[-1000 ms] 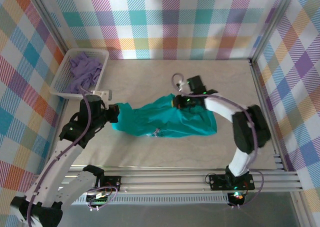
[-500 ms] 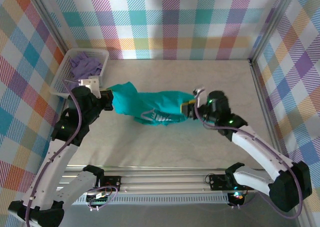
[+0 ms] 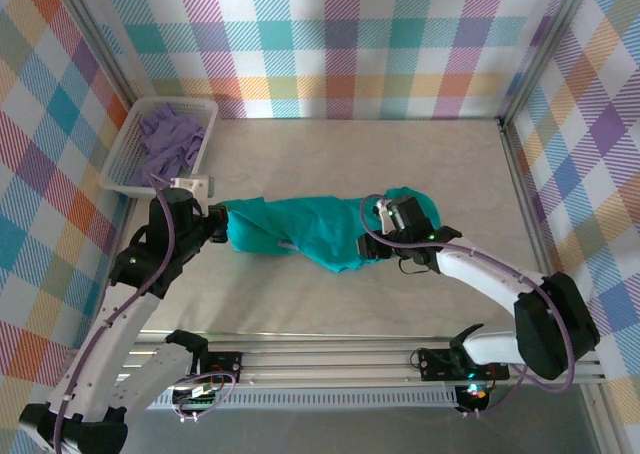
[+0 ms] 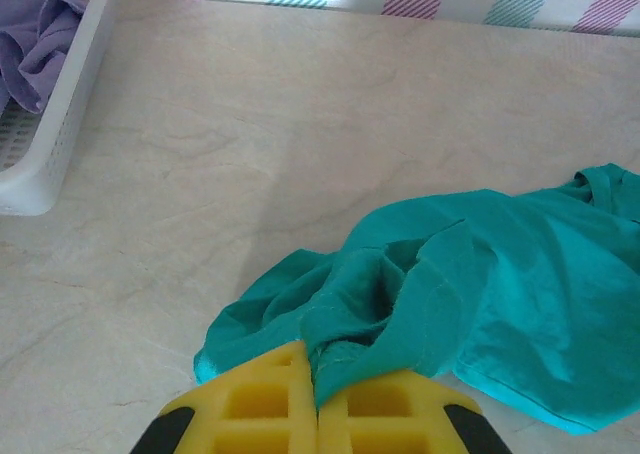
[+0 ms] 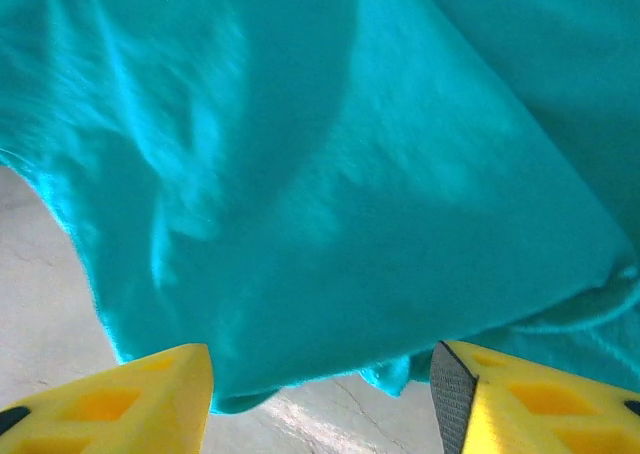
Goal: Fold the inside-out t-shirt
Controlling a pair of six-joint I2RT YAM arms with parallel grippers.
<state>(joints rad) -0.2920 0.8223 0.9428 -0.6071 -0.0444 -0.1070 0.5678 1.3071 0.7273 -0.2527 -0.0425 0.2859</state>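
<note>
Yellow pads of my left gripper (image 4: 317, 414) are pressed together on a bunched fold of the inside-out t-shirt (image 4: 500, 284) — a firm pinch at one end of it. From that pinch the teal cloth trails away in a crumpled band across the pale table (image 4: 300, 124) toward my right gripper (image 5: 320, 384). That one stands open with nothing between its jaws — the fabric lies just beyond their tips. Off to the far side of the left gripper, apart from the shirt, sits a white basket (image 4: 60, 104) holding a lavender garment (image 4: 30, 34).
</note>
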